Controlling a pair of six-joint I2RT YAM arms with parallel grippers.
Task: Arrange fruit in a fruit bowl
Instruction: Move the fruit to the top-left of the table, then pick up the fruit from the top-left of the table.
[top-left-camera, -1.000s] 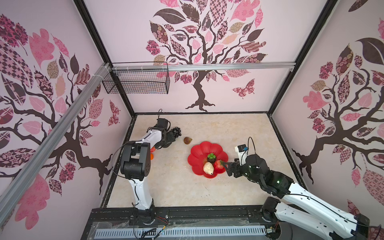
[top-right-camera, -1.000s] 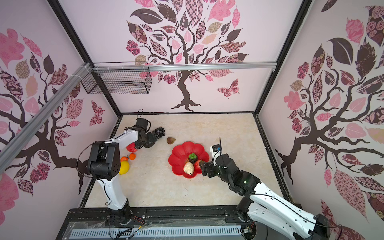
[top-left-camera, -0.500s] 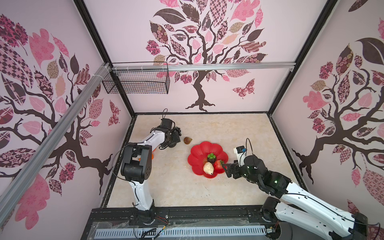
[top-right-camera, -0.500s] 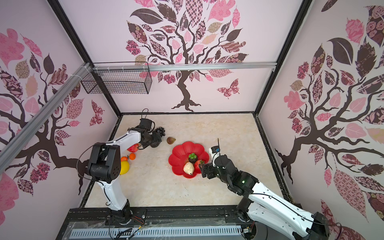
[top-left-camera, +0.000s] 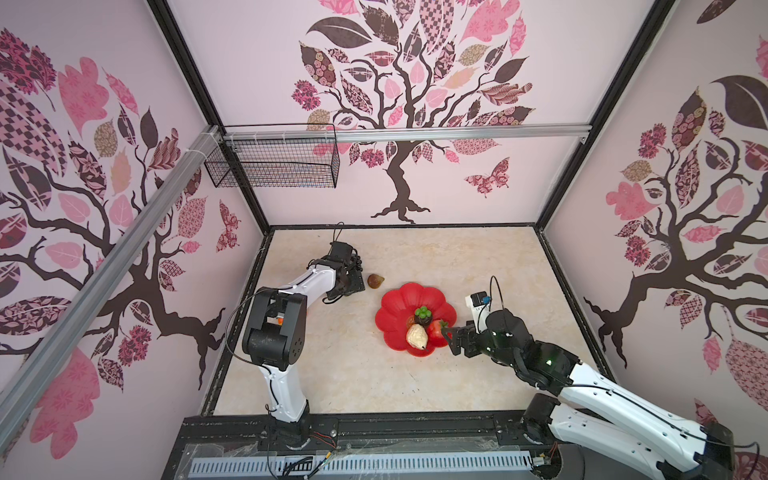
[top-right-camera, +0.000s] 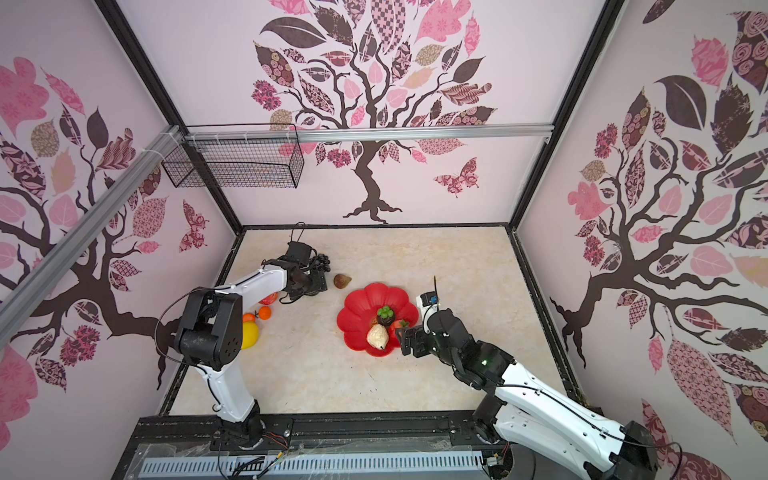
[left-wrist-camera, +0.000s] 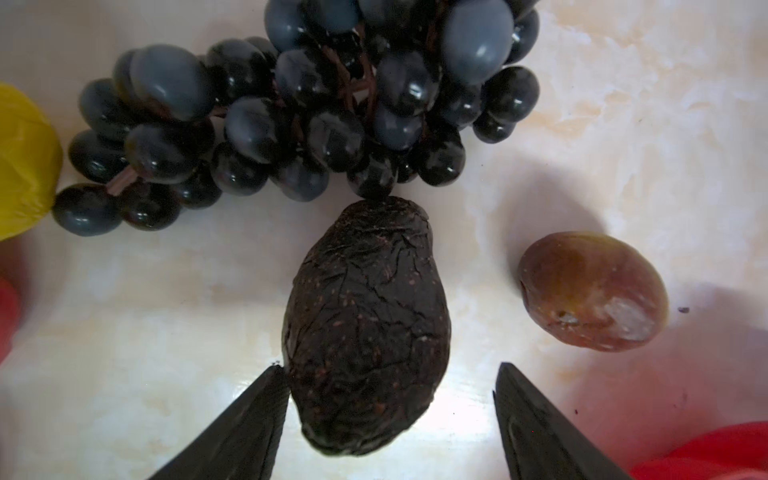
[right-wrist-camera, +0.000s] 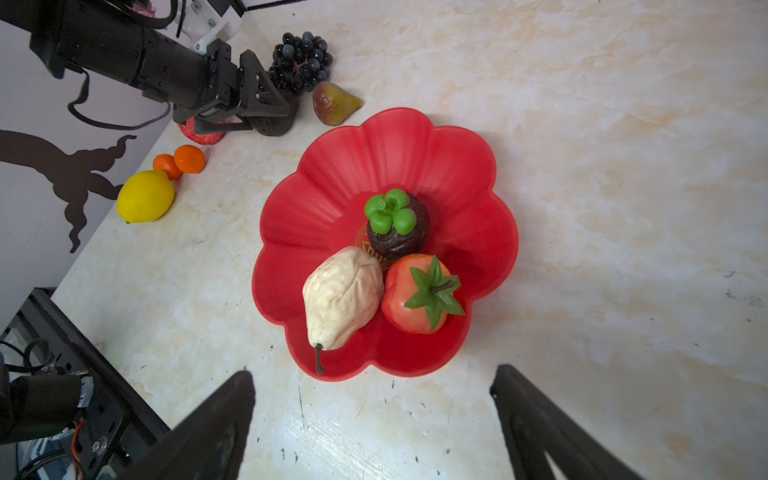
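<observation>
Left gripper (left-wrist-camera: 389, 368) spread astride the avocado (left-wrist-camera: 365, 316) on the tabletop (left-wrist-camera: 166, 311) — one finger touching, the other clear. Avocado's tip meets the grape bunch (left-wrist-camera: 291, 116). Right gripper (right-wrist-camera: 374, 370) spread, empty — beside the fruit bowl (right-wrist-camera: 395, 158).

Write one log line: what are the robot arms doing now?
left fingers: open around avocado | right fingers: open, empty, by bowl rim | inside: pear, red fruit, dark fruit

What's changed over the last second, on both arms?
The left end effector slid from beside the grape bunch toward the bowl and now straddles the avocado, open, not gripping. The right end effector, open by the bowl, barely moved. Bowl, its three fruits and the fig stayed put.
</observation>
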